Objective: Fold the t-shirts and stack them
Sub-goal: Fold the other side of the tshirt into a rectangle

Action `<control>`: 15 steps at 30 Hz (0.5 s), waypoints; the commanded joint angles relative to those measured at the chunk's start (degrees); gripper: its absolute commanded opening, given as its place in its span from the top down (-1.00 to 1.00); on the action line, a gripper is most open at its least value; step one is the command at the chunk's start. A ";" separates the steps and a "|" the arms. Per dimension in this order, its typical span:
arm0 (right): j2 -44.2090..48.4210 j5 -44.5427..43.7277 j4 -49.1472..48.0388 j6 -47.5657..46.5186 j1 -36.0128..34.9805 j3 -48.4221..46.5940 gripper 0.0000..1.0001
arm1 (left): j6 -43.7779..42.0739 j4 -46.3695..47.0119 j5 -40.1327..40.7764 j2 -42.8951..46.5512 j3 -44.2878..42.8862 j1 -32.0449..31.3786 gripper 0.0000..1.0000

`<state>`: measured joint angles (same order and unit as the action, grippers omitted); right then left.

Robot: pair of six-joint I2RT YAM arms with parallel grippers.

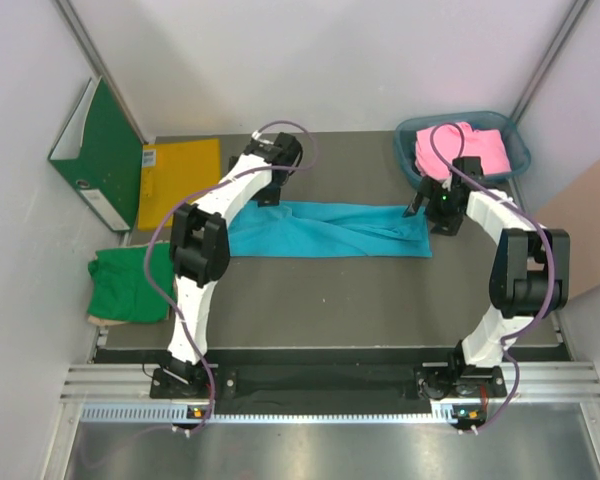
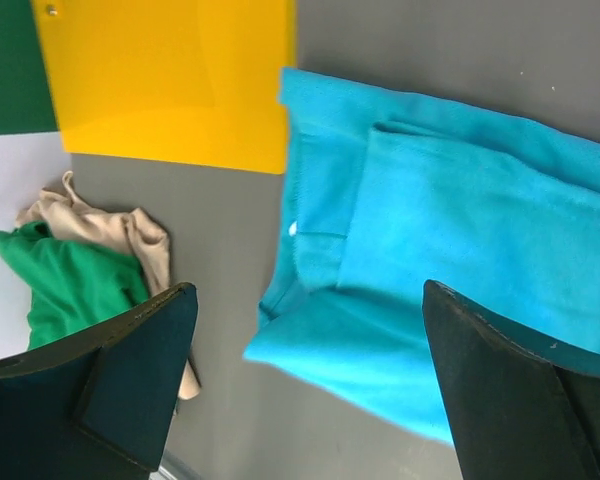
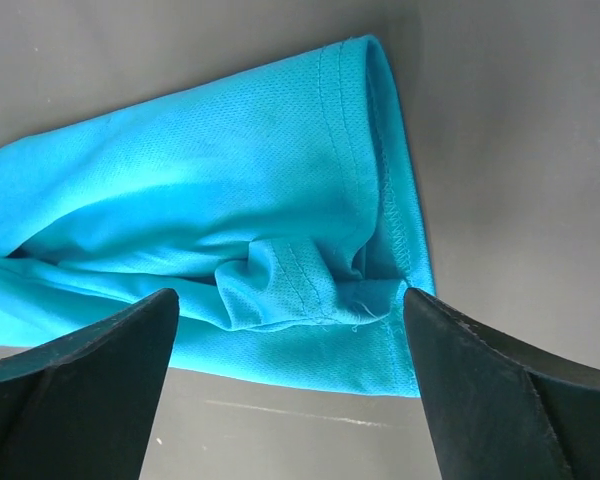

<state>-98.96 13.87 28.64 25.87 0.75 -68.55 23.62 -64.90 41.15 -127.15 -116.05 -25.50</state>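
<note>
A turquoise-blue t-shirt (image 1: 330, 229) lies folded into a long band across the middle of the grey table. My left gripper (image 1: 270, 195) is open above its left end; that end shows in the left wrist view (image 2: 430, 240). My right gripper (image 1: 425, 212) is open above its right end, where the hem (image 3: 380, 190) and a bunched fold show. A bright green t-shirt (image 1: 130, 283) lies crumpled at the table's left edge, also in the left wrist view (image 2: 70, 280). Pink t-shirts (image 1: 465, 150) sit in a blue basket (image 1: 515, 150) at the back right.
A yellow envelope (image 1: 180, 180) lies at the back left, beside an upright green binder (image 1: 100, 155). A beige cloth (image 2: 130, 235) sits under the green shirt. A brown cardboard piece (image 1: 590, 215) leans at the right wall.
</note>
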 commanded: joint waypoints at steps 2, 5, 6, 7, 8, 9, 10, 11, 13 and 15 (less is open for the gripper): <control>-2.55 3.97 0.96 0.59 -2.14 -2.54 -0.81 | 1.25 0.57 1.22 6.04 4.16 0.01 -0.98; -1.94 3.80 1.15 0.32 -3.30 -2.73 -0.76 | 1.96 0.92 1.13 7.97 7.85 0.01 -0.98; -1.68 3.80 0.98 0.15 -3.39 -2.38 -0.69 | 2.22 1.53 1.04 8.58 9.07 0.01 -0.98; -1.68 4.49 0.71 -0.20 -3.56 -2.29 -0.57 | 2.31 1.97 0.78 9.72 11.52 0.01 -0.98; -1.85 4.76 0.36 -0.20 -3.57 -2.29 -0.41 | 2.57 2.41 0.43 9.99 12.77 0.01 -0.98; -2.20 5.11 0.01 -0.29 -3.65 -2.37 -0.10 | 2.92 2.59 -0.36 10.34 13.91 0.01 -0.98; -3.25 6.33 -0.25 -0.29 -3.57 -2.55 0.03 | 3.01 3.11 -0.80 10.61 16.10 0.01 -0.98; -3.96 6.69 -0.60 -0.29 -3.74 -2.72 0.12 | 3.97 3.12 -1.24 10.52 17.07 0.01 -0.98; -5.54 6.96 -0.43 -0.12 -3.83 -3.78 0.42 | 4.51 3.55 -3.17 10.26 20.05 0.01 -0.98; -5.72 6.61 -1.57 0.67 -4.18 -4.13 0.70 | 5.30 3.82 -4.31 10.17 22.08 0.01 -0.98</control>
<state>-103.00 19.22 29.52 25.82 -2.90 -69.63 26.30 -62.89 39.48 -120.05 -97.69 -25.54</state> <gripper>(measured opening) 0.266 0.987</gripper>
